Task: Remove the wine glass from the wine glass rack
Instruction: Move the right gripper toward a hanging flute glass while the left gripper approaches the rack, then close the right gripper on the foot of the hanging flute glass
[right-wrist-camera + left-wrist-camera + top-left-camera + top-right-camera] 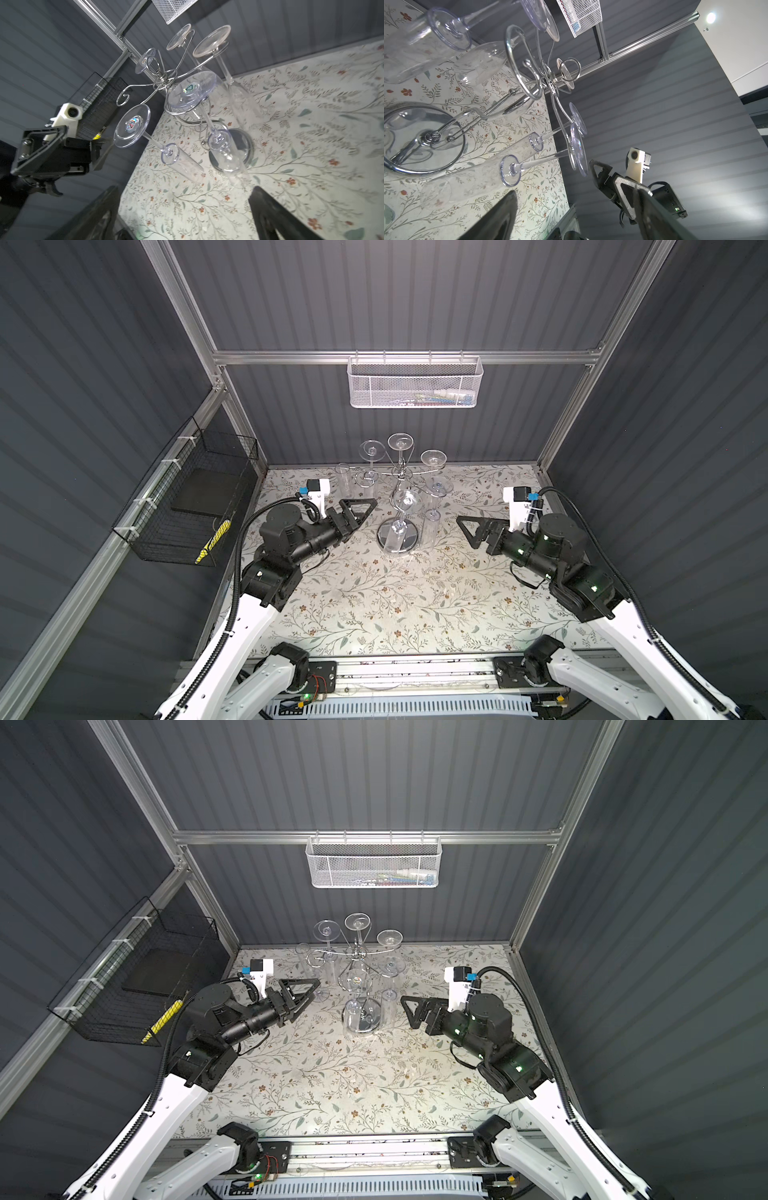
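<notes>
- A lab robot cell: grey ribbed wall panels [415,294] in an aluminium frame [291,357] box in the floral tabletop [374,601].
- A metal rail [415,672] along the lower edge carries the left arm [245,626] and right arm [640,651].
- A black wire basket [183,506] is zip-tied at left.

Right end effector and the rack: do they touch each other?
Apart. The right wrist view shows a stretch of bare table between the open right end effector and the base of the rack.
</notes>
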`<action>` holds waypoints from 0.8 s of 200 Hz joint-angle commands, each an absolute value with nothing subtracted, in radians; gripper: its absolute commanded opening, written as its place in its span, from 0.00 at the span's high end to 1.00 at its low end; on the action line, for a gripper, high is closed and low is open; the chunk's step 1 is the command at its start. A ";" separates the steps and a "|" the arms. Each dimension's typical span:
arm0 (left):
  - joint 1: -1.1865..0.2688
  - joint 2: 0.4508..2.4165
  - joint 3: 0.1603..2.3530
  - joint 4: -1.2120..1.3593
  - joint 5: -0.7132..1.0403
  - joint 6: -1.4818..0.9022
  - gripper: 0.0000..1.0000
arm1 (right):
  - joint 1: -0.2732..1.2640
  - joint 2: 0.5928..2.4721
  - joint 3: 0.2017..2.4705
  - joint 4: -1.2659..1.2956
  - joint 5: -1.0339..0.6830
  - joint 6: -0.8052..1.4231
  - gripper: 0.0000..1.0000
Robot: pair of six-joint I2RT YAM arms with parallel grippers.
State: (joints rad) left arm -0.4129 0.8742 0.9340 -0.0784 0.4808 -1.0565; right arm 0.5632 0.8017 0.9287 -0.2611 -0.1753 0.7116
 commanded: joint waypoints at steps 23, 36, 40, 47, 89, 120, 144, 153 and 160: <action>-0.414 0.831 0.916 -0.141 0.428 -0.975 0.10 | 0.574 0.805 0.803 0.016 -0.295 1.103 0.01; -0.414 0.821 0.917 -0.161 0.413 -0.960 0.09 | 0.589 0.801 0.803 0.010 -0.265 1.109 0.01; -0.414 0.819 0.916 -0.166 0.410 -0.958 0.09 | 0.592 0.799 0.805 0.006 -0.254 1.109 0.02; -0.414 0.818 0.917 -0.174 0.405 -0.949 0.09 | 0.599 0.796 0.807 0.003 -0.239 1.109 0.02; -0.414 0.812 0.910 -0.196 0.388 -0.922 0.09 | 0.617 0.812 0.811 0.037 -0.215 1.153 0.06; -0.414 0.809 0.910 -0.205 0.387 -0.908 0.09 | 0.643 0.837 0.820 0.069 -0.205 1.179 0.10; -0.414 0.802 0.910 -0.218 0.382 -0.896 0.08 | 0.653 0.839 0.815 0.095 -0.183 1.208 0.14; -0.414 0.799 0.908 -0.220 0.381 -0.895 0.08 | 0.656 0.839 0.813 0.110 -0.181 1.218 0.17; -0.414 0.795 0.908 -0.223 0.379 -0.892 0.08 | 0.656 0.841 0.813 0.119 -0.180 1.223 0.19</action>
State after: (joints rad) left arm -0.4129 0.8204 0.9188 -0.2020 0.3878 -0.9276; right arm 0.6487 0.8455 0.7979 0.0517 -0.2031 1.1854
